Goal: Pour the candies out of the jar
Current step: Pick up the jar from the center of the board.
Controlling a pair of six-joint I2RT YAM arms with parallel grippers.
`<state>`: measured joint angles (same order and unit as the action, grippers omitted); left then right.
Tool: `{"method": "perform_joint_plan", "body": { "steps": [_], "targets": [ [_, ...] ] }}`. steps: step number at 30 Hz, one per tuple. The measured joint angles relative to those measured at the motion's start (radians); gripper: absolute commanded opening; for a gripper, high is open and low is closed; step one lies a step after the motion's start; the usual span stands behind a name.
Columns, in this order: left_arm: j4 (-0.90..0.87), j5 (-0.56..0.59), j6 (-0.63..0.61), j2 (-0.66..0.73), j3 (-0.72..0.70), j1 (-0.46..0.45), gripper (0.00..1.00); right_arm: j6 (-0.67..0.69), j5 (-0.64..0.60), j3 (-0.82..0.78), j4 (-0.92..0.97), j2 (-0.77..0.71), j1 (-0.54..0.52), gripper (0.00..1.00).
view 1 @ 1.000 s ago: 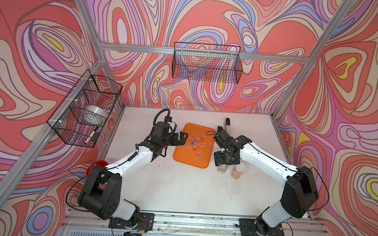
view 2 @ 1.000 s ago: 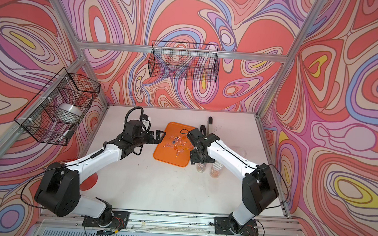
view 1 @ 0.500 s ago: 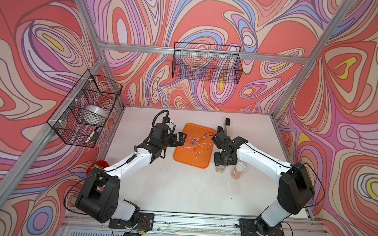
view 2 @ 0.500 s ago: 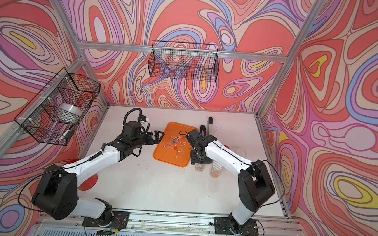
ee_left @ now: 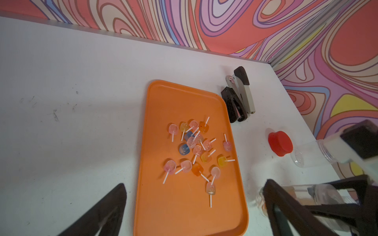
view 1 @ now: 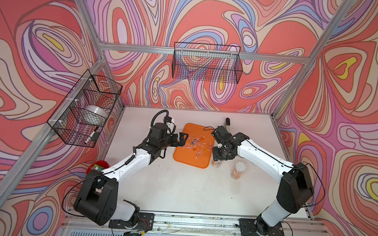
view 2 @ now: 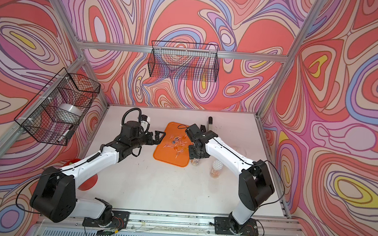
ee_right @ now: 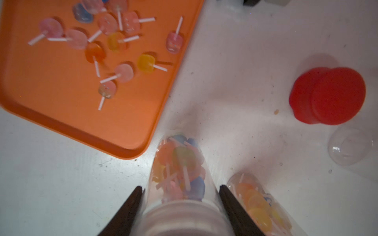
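Both top views: left gripper (view 1: 183, 139) at frame centre, spread wide and empty, just left of the orange tray (view 1: 180, 156), with loose candies (view 1: 196, 145) scattered on it. Pointing down over a jar (view 1: 216, 163) just right of the tray, the right gripper (view 1: 219, 159); white-topped jar (view 1: 238, 171) further right.

Left wrist: wide-spread fingers (ee_left: 106, 208) over tray and candies (ee_left: 196, 151); stapler (ee_left: 240, 96) and red lid (ee_left: 280, 143) beside the tray.

Right wrist: fingers (ee_right: 133, 204) flanking the candy-filled jar (ee_right: 180, 163) at its neck; gripping it.
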<state>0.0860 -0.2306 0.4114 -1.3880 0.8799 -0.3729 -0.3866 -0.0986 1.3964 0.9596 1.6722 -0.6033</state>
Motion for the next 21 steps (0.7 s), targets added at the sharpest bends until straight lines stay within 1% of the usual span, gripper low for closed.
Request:
{"method": "perform_joint_plan", "body": {
  "steps": [3, 6, 11, 13, 19, 21],
  "targets": [
    [0.002, -0.051, -0.017, 0.008, 0.0, 0.0, 1.0, 0.063, 0.08, 0.105, -0.009, 0.0, 0.024, 0.41],
    [0.002, -0.105, -0.042, 0.035, 0.0, 0.002, 1.0, 0.127, 0.198, 0.21, -0.02, 0.002, 0.059, 0.41],
    [0.002, -0.277, -0.098, 0.109, 0.005, 0.051, 1.0, 0.229, 0.428, 0.336, -0.033, 0.019, 0.125, 0.41],
    [0.0, -0.345, -0.122, 0.124, 0.016, 0.073, 1.0, 0.268, 0.499, 0.378, -0.027, 0.035, 0.139, 0.4],
    [-0.026, -0.538, -0.2, 0.127, 0.079, 0.093, 1.0, 0.383, 0.702, 0.462, 0.01, 0.093, 0.143, 0.38],
    [-0.04, -0.58, -0.227, 0.131, 0.094, 0.093, 0.99, 0.42, 0.754, 0.5, 0.04, 0.119, 0.142, 0.38]
  ]
}}
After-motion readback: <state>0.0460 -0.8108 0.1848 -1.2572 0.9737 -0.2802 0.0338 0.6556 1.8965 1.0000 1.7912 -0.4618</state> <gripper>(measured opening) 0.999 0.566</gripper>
